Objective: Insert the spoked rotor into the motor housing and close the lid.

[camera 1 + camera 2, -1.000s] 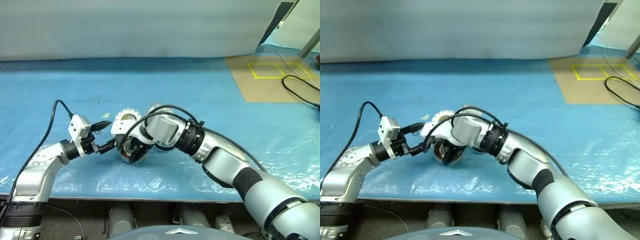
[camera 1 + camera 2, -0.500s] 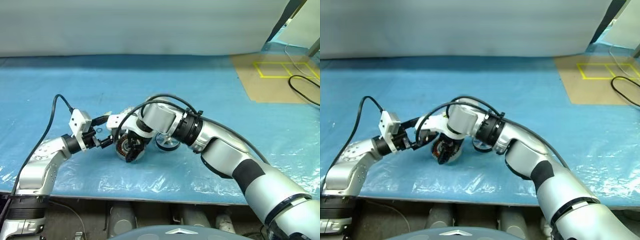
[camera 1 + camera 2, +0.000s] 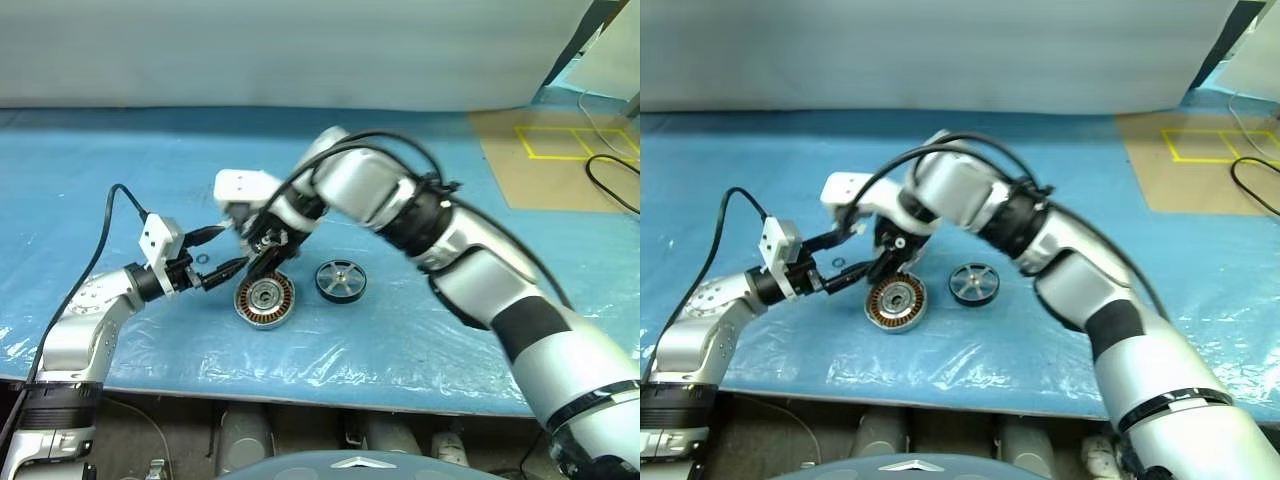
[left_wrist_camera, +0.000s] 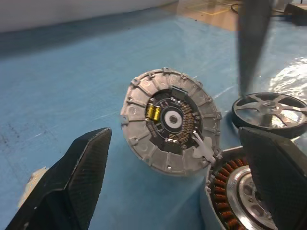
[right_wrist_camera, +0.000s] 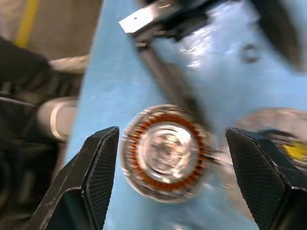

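Blue sheet; right end effector open, empty, angled down above motor housing.

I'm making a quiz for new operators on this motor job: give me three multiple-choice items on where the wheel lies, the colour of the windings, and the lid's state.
1. Where does the spoked rotor lie?
A. On the blue sheet beside the motor housing
B. Inside the housing
C. In the right gripper

2. What colour are the windings in the motor housing?
A. Green
B. Copper
C. White

3. How does the lid stand?
A. Shut flat on the housing
B. Swung open, segmented face showing
C. Detached, far away

Key: 1 A, the wheel rests on the blue sheet clear of the cup. 2 B, the coil ring looks copper. 3 B, the left wrist view shows it raised beside the housing.
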### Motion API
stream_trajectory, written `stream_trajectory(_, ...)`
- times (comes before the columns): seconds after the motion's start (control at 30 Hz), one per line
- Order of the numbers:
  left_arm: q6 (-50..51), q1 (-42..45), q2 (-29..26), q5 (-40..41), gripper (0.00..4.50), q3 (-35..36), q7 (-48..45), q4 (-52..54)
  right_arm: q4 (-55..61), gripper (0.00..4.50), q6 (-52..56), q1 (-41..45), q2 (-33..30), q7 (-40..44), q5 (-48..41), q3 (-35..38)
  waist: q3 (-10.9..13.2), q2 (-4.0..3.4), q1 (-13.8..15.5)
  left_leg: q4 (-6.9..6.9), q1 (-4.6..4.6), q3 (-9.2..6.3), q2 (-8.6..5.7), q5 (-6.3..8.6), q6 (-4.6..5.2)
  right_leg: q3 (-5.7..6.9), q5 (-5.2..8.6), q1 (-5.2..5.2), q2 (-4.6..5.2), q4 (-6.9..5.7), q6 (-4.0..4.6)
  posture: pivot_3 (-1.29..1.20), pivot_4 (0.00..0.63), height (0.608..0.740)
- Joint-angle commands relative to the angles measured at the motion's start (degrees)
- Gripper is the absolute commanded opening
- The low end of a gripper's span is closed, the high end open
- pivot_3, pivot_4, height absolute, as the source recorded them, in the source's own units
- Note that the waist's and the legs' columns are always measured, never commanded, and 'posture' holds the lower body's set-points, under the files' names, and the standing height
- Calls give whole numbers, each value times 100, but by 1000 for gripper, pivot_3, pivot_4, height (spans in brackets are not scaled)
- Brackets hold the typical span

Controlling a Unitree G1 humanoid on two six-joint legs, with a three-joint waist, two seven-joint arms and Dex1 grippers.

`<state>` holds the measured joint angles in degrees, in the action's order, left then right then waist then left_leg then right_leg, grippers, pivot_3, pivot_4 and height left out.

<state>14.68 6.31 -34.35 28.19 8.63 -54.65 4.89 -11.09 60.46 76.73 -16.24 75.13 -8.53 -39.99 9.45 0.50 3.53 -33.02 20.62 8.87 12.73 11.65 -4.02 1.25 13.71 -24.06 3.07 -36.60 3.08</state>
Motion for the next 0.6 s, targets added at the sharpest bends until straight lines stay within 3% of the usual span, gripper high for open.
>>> stream_trajectory(0.03,170,-214,-84,256,4500,122,-53,542,725,3707,-247,-652,-615,-14,-371,831,0,9,49,0,0,-1,0,0,0,0,-1,1,-1,-1,-1,0,150,740)
stream_trajectory(0.13,284,-399,-200,331,4500,141,-125,773,1644,3707,-516,-1698,-1255,-115,-701,1569,0,10,88,1,4,-8,4,0,0,5,-1,0,-8,-2,-2,0,150,740)
stream_trajectory(0.23,420,-543,-269,452,4500,92,-180,1077,1944,3707,-593,-2578,-1270,-927,-805,2491,2,6,44,-3,3,-6,4,0,0,1,-2,-4,-11,-7,-4,0,150,740)
stream_trajectory(0.37,542,-587,-315,546,4500,75,-244,1257,2550,3707,-668,-3700,-1442,-1516,-943,3150,2,6,49,-5,-8,-4,5,0,1,-3,10,-2,-14,-8,16,0,150,740)
stream_trajectory(0.6,520,30,-990,446,4500,450,-641,339,3186,3707,-218,-4230,-1577,-1921,-1515,3618,4,3,43,-5,-30,-1,4,-1,4,-16,14,4,-22,-8,21,0,150,740)
